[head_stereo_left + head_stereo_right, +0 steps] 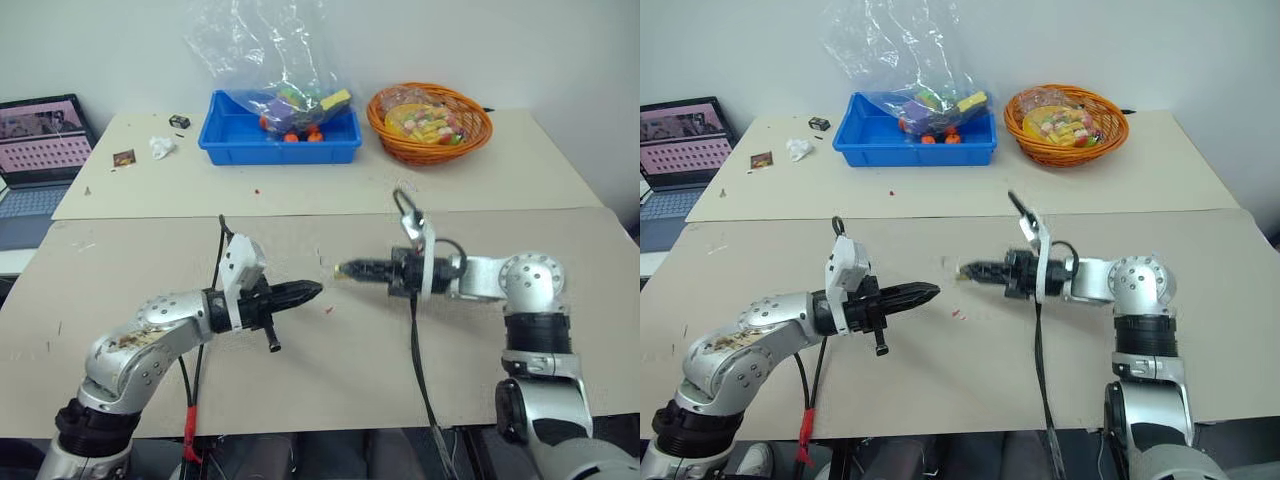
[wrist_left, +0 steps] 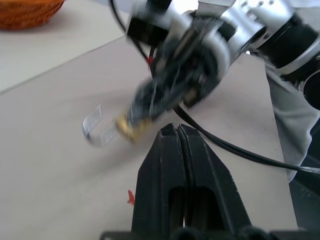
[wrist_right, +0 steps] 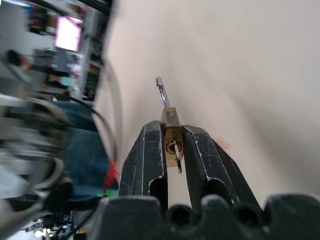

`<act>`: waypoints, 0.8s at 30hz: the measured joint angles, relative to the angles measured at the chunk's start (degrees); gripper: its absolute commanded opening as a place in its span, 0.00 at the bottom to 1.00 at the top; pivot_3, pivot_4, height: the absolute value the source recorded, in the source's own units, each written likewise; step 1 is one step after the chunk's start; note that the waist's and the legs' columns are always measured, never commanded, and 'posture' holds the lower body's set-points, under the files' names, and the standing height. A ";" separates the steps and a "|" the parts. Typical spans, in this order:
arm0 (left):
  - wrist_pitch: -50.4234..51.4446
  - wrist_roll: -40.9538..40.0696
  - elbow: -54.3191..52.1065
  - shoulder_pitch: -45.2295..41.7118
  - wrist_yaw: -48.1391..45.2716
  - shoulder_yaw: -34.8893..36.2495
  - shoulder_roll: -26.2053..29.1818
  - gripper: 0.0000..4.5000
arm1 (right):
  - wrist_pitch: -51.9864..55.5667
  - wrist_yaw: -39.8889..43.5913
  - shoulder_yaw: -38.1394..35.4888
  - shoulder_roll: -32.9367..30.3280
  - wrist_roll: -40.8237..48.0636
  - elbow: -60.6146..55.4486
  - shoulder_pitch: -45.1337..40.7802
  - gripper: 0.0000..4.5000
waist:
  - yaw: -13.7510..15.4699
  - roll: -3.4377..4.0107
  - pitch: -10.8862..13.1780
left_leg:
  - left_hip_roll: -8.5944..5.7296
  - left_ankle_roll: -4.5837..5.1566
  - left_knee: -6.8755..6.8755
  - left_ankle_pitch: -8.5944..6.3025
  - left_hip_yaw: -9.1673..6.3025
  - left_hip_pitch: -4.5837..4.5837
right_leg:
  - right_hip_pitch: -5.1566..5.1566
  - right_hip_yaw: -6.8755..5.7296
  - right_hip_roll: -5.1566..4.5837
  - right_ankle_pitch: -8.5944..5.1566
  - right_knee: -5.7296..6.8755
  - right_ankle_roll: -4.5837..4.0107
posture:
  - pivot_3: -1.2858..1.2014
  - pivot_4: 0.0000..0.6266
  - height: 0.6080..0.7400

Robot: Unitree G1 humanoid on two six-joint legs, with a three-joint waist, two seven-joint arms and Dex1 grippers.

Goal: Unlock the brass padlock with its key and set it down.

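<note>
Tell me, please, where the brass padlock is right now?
The brass padlock is clamped between the right gripper's fingers above the near table, facing the shut left gripper.

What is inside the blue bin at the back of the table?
The blue bin holds a clear plastic bag with colourful items; whatever lies beneath the bag is hidden.

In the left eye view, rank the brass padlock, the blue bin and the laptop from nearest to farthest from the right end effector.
1. brass padlock: clamped in the right end effector.
2. blue bin: behind it, on the far table, toward the robot's left.
3. laptop: farthest, at the far left edge.
</note>
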 measured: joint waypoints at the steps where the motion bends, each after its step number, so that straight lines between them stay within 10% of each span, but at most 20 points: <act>1: -2.30 1.29 -0.07 0.97 -1.85 -0.11 0.86 0.01 | 0.46 0.27 0.03 0.09 -0.20 -0.09 0.08 0.04 | -0.23 0.02 -0.02 | 0.03 0.00 -0.01 0.00 0.08 0.03 | 0.00 0.07 0.01 0.01 0.00 -0.01 | 0.52 0.24 1.00; 24: -21.61 11.68 3.98 14.38 -16.45 3.47 6.08 0.01 | 1.93 5.75 -0.26 -0.73 -5.47 -0.03 0.77 0.04 | 0.21 -0.06 -0.16 | 0.17 0.01 -0.40 0.00 0.11 0.54 | 0.20 0.00 0.07 0.07 -0.39 -0.06 | 0.52 0.24 1.00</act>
